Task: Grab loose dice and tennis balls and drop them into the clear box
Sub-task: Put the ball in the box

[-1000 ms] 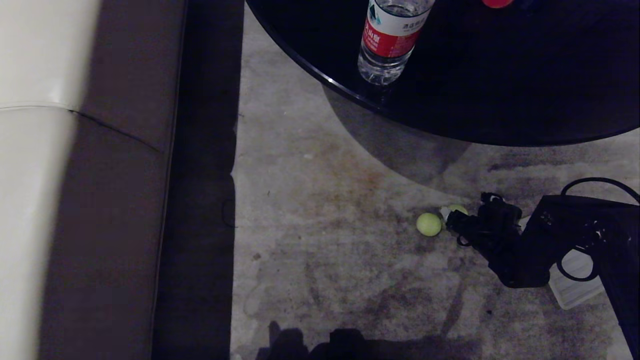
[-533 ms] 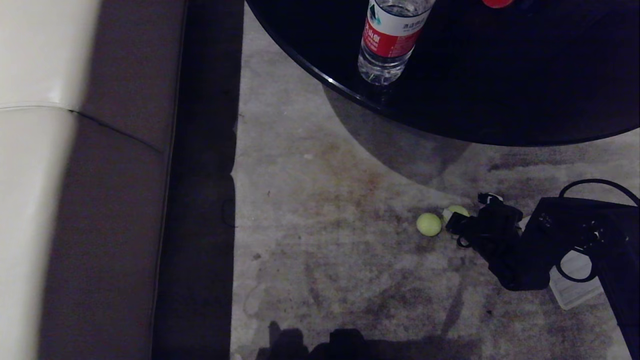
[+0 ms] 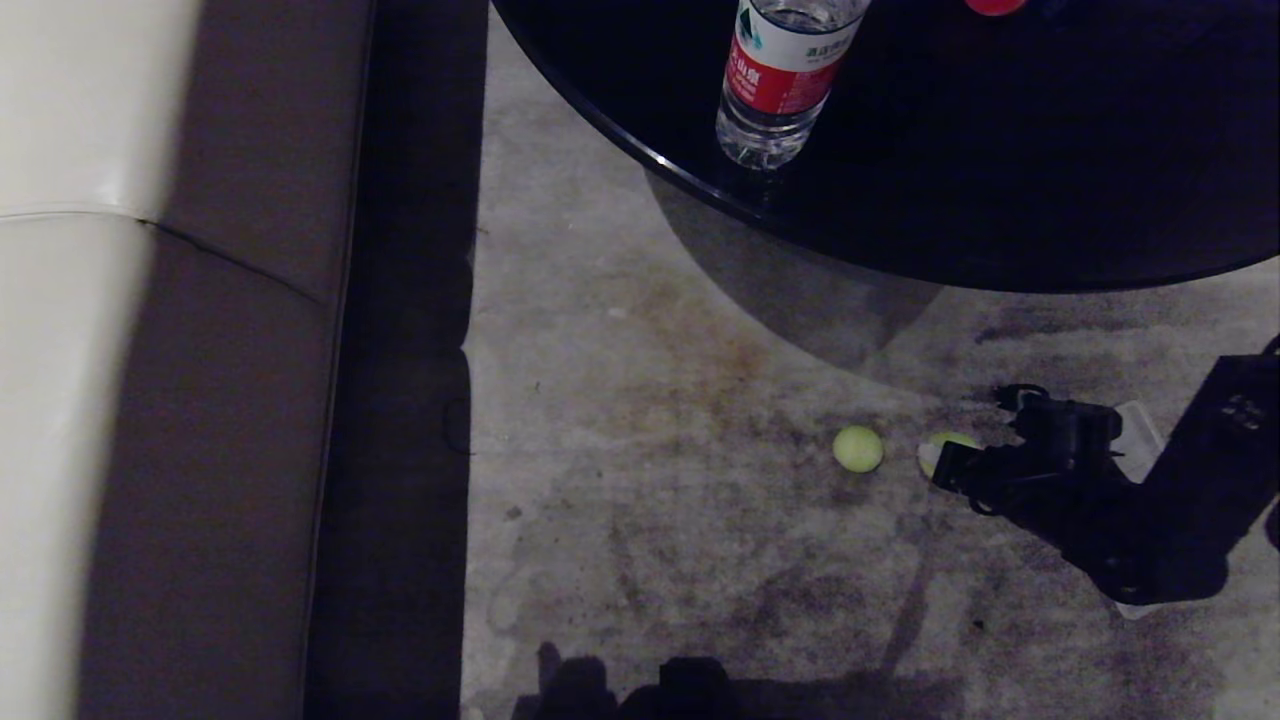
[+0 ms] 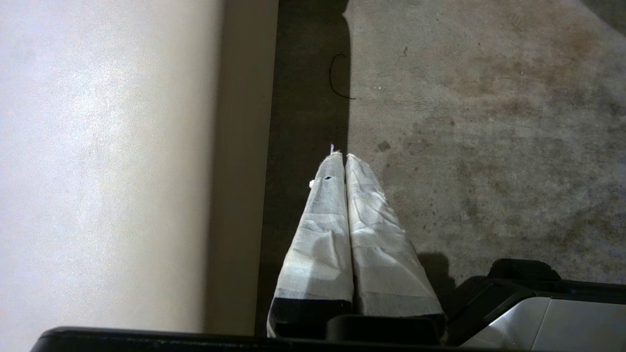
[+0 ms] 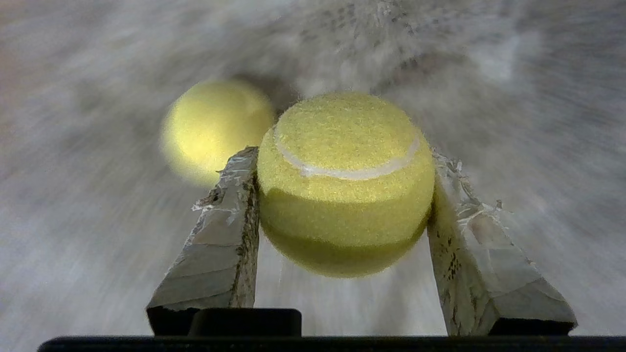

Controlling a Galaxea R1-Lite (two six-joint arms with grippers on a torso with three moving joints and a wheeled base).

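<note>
Clamping one tennis ball [image 5: 345, 183], the right claw [image 5: 342, 195] is well away from a red-labelled bottle [image 3: 782, 80], writing unreadable.

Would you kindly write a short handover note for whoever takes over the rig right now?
Right gripper: shut on one tennis ball, low over the carpet beside the black table.
Left gripper: shut, empty, parked near the sofa.
Second tennis ball: loose on the carpet, just beyond the held one and apart from it.
Clear box: only a pale corner shows behind the right arm; contents cannot be seen.
Dice: none in view.
Done: first ball grasped.
Left: drop it into the box, fetch the second ball, then find the dice.
</note>
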